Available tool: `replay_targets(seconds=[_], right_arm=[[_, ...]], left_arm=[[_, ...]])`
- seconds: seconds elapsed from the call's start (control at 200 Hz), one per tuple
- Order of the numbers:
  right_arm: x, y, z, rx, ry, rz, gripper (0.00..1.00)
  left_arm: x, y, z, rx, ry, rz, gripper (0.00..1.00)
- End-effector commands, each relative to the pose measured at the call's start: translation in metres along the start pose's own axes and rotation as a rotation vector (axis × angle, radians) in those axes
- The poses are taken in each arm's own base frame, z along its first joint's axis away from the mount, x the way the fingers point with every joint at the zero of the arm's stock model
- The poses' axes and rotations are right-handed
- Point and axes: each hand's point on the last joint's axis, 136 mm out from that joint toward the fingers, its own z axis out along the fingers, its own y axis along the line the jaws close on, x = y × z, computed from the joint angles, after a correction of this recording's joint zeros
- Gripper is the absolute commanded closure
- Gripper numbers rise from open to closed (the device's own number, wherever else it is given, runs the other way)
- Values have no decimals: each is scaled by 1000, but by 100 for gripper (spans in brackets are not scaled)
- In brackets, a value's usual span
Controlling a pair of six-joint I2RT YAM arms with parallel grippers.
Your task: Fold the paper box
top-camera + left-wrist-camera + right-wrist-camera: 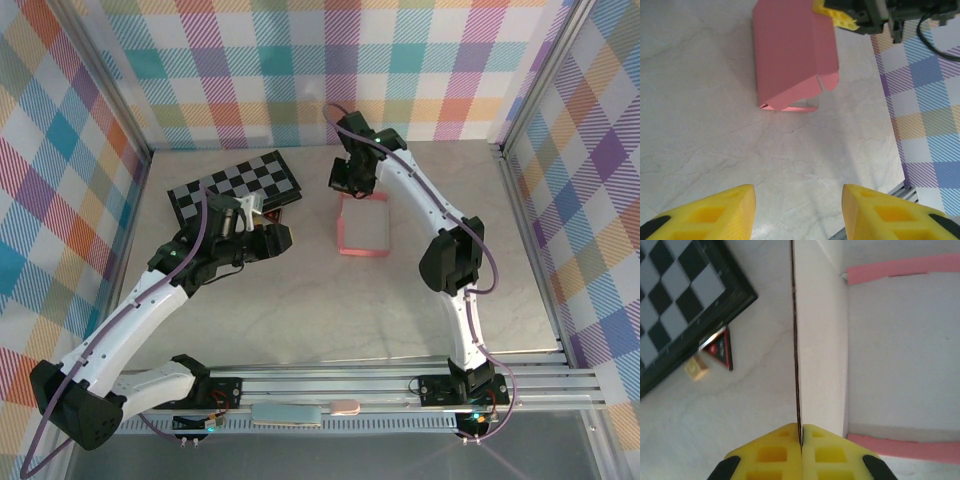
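Top view: box [365, 228] is sitting on the table [300, 310] right of centre, pale inside facing up and pink edges showing, so it is looking part-formed rather than flat. Right gripper [350, 190] is reaching down onto its far edge, arm arching over from the near rail with the elbow bent. Left gripper [280, 238] is held high, apart from the box on its left side, in front of the board [235, 185], arm stretched out diagonally.

Left wrist view: yellow fingers [715, 212] are standing wide apart with nothing between them, pointing across bare table at the box, which is lying well ahead. The near end of the box is gaping, a rounded flap sticking out untucked. Judging from this, the end closures are yet to be done.

Right wrist view: jaws are pressing together on a thin upright wall of the box, holding it on edge, with the pale floor to its right and pink strips at both ends. The board corner and a small red tag [720, 347] are lying off to the left. Judging overall: about midway, walls rising, flaps left
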Motion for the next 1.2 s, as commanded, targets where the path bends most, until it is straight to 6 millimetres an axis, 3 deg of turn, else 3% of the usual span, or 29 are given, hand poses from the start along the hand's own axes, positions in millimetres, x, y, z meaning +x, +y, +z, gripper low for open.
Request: replay_targets(seconds=[0.0,0.1,0.28,0.495,0.645,0.78,1.045,1.195], right_arm=[[2,-38,-27,198,-83,324,100],[14,-63,-44,297,-129,591,100],[36,-78,-61,390,-178,1017,100],[40,-75,-54,396,-192,1235,100],[44,-69,-44,391,-154,1254,100],[48,-72,-42,413,-131,1197,88],[49,-75,-59,368,-128,1061,67],[32,-81,-88,310,-227,924,54]], left_arm=[[-4,-7,-3,7,0,27,52],[-5,-6,-1,-4,5,28,52],[-5,-1,8,-20,36,12,53],[-6,9,19,-69,74,-13,53],[0,24,32,-125,126,-1,53],[2,33,45,-155,154,34,52],[-2,40,72,-156,166,85,50],[-9,35,82,-145,163,115,50]])
